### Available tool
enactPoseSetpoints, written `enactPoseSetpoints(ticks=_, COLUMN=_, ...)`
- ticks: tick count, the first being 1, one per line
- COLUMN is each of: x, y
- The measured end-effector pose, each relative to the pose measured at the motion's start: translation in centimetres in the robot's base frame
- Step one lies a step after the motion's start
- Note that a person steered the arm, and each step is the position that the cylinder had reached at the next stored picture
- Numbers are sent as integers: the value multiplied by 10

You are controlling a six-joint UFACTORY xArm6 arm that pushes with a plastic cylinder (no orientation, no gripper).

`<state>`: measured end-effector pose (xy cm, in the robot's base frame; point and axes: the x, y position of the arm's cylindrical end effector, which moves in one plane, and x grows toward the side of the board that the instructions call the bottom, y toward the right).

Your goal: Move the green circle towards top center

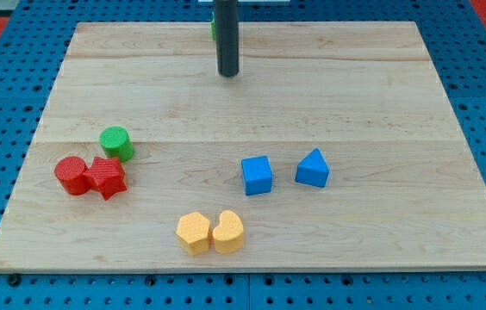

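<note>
The green circle [117, 142] is a small green cylinder on the wooden board [381, 103] at the view's left, just above the red pair. My tip [227, 74] is near the view's top centre, far up and to the right of the green circle and touching no block. A sliver of another green block [213, 30] shows behind the rod at the top edge; its shape is hidden.
A red circle [71, 175] and a red star [105, 177] touch each other just below the green circle. A blue cube [257, 175] and a blue wedge-like block [313, 168] sit right of centre. Two yellow blocks [210, 232] sit together at the bottom centre.
</note>
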<state>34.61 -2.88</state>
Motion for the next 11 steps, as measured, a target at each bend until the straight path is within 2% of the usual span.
enactPoseSetpoints(ticks=1, x=90, y=-30)
enactPoseSetpoints(ticks=2, x=119, y=-84)
enactPoseSetpoints(ticks=4, x=108, y=-125)
enactPoseSetpoints(ticks=5, x=16, y=-150)
enactPoseSetpoints(ticks=6, x=20, y=-231)
enactPoseSetpoints(ticks=7, x=77, y=-265)
enactPoseSetpoints(ticks=8, x=107, y=-240)
enactPoseSetpoints(ticks=9, x=102, y=-182)
enactPoseSetpoints(ticks=10, x=74, y=-108)
enactPoseSetpoints(ticks=11, x=50, y=-66)
